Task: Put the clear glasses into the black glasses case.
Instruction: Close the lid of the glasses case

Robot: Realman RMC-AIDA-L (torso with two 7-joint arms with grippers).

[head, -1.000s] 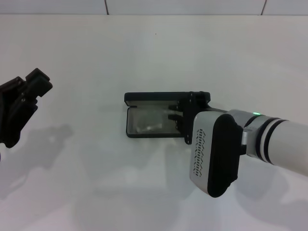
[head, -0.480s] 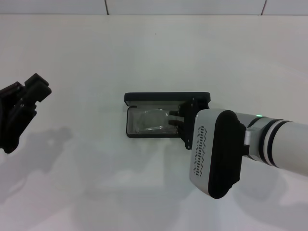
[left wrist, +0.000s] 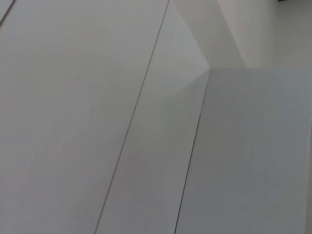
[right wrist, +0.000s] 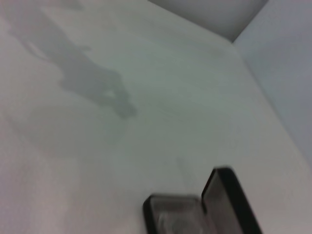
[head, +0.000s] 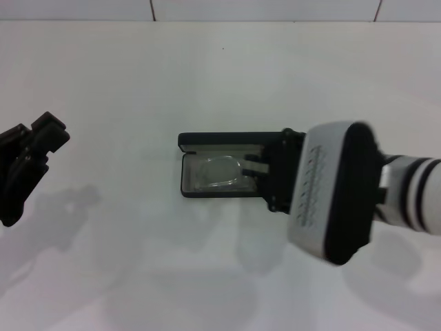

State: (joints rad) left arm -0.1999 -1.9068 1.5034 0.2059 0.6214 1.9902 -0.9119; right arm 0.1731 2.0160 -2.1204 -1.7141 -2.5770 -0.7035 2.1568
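Head view: you see the black glasses case (head: 207, 169) lying open on the white table (head: 207, 76), lid raised at its far side, with the clear glasses (head: 220, 174) resting inside on the lining. The right gripper (head: 253, 170) sits at the case's right end, fingers nearly closed. The left gripper (head: 31, 155) hangs well apart at the table's left edge; you cannot tell its finger state.

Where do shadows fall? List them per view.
Head view: shadows on the table beside the left claw and under the right claw. Right wrist view: a dark arm shadow beyond the black glasses case. Left wrist view: shaded wall corner.
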